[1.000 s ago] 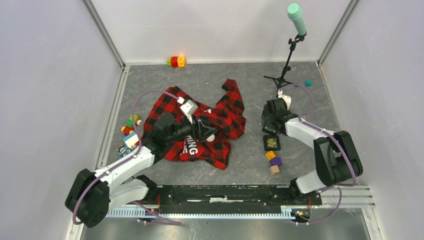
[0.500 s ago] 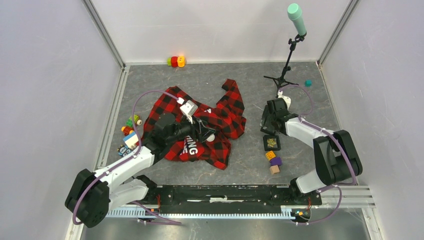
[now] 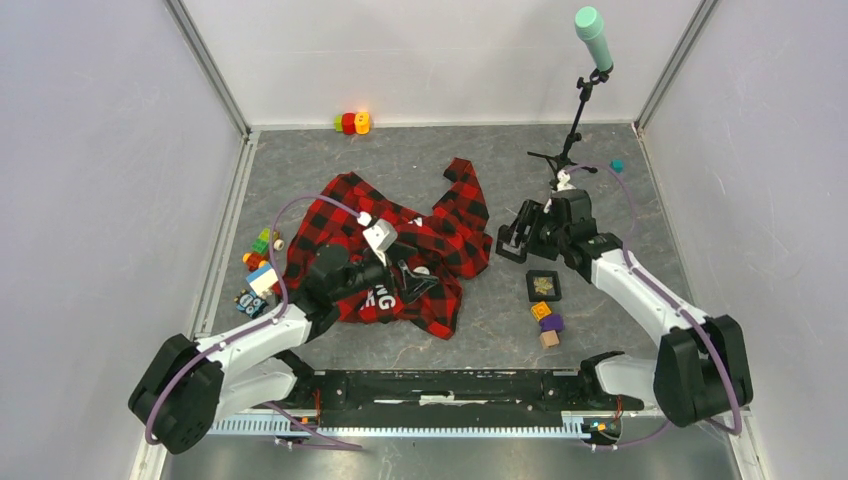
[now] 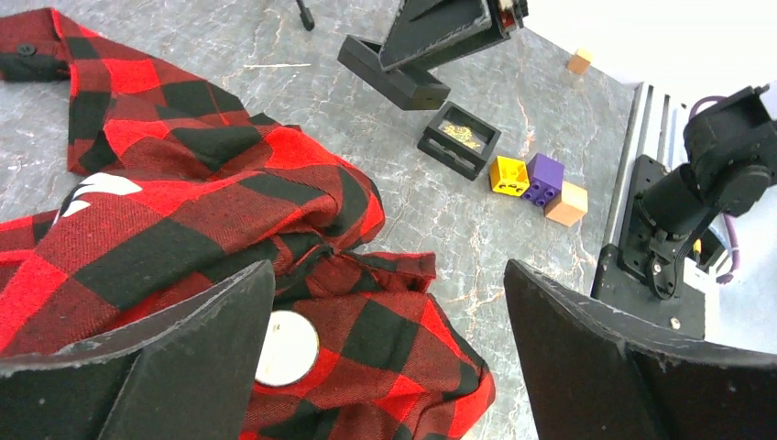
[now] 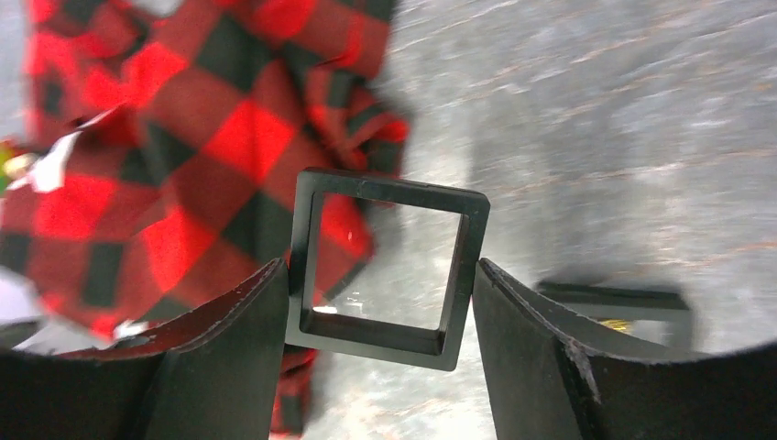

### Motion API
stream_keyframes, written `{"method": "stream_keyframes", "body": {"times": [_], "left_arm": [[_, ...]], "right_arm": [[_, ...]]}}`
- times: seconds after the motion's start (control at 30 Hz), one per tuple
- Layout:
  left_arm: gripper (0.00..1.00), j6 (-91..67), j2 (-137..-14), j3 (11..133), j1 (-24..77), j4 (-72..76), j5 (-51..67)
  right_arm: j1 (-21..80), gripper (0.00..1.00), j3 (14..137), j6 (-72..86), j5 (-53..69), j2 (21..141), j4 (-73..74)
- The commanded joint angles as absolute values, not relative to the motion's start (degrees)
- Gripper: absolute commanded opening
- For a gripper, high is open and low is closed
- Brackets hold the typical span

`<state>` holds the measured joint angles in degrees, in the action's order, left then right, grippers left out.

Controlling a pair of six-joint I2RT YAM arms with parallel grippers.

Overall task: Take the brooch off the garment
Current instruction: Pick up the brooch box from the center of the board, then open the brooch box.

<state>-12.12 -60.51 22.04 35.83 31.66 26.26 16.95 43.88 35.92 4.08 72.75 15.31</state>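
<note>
The red-and-black checked flannel shirt point(image 3: 330, 205) is lying crumpled beneath the left gripper point(image 4: 387, 275), whose jaws are just springing wide, holding nothing. A white round disc point(image 4: 286, 346), probably the brooch, is sitting beside one finger, still on the cloth. The right gripper point(image 5: 377, 266) is swinging over, clamping a black square frame point(image 5: 385, 188).

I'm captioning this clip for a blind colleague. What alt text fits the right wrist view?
The right gripper grips a black square frame with a clear window between its fingers, over a grey table. A crumpled red-and-black check shirt lies at left, a blurred small black box at lower right.
</note>
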Motion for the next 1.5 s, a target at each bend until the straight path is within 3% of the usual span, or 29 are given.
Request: {"method": "stream_keyframes", "body": {"times": [0.0, 0.2, 0.57, 1.47], "left_arm": [[1.0, -6.87, -60.3, 18.7, 37.46, 46.87, 26.64], [1.0, -9.46, -64.52, 17.6, 38.47, 61.16, 27.37], [1.0, -18.5, -78.41, 25.1, 40.6, 76.87, 32.54], [1.0, -24.94, -90.18, 35.36, 45.62, 81.57, 32.17]], "right_arm": [[16.71, 0.65, 41.14, 44.12, 20.48, 67.94, 12.17], [17.29, 0.6, 30.9, 64.82, 33.79, 62.41, 0.59], [17.92, 0.55, 25.25, 87.26, 31.16, 47.83, -6.67], [20.43, 0.5, 24.61, 90.35, 34.33, 45.97, -17.54]]}}
